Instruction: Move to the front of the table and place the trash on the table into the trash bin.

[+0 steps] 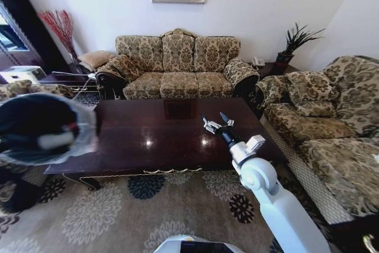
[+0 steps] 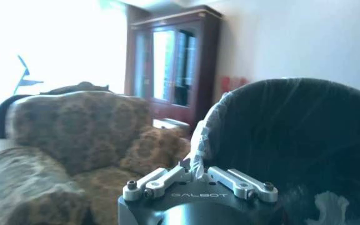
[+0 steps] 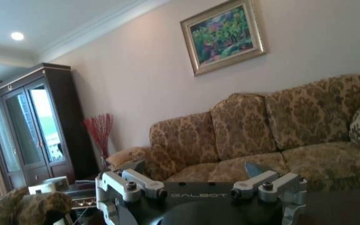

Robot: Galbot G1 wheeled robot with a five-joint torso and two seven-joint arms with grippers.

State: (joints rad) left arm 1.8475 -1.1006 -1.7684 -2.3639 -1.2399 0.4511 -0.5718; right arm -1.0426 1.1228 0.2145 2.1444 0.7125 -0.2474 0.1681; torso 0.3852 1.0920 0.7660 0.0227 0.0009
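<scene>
Bin (image 1: 41, 128), black, white-lined, gripped by left hand (image 2: 196, 176).

The trash bin (image 1: 41, 130) runs off the left edge of the head view, and its dark inside is too dim to sort out (one pale lump with a red spot shows, nothing nameable). It covers the table's (image 1: 177, 131) left edge. In the left wrist view the bin's bag rim hides the left gripper's (image 2: 196, 169) fingertips, and the bin is cut by the right and bottom edges. The right gripper (image 3: 196, 168) has its body cropped at the bottom of the right wrist view.
</scene>
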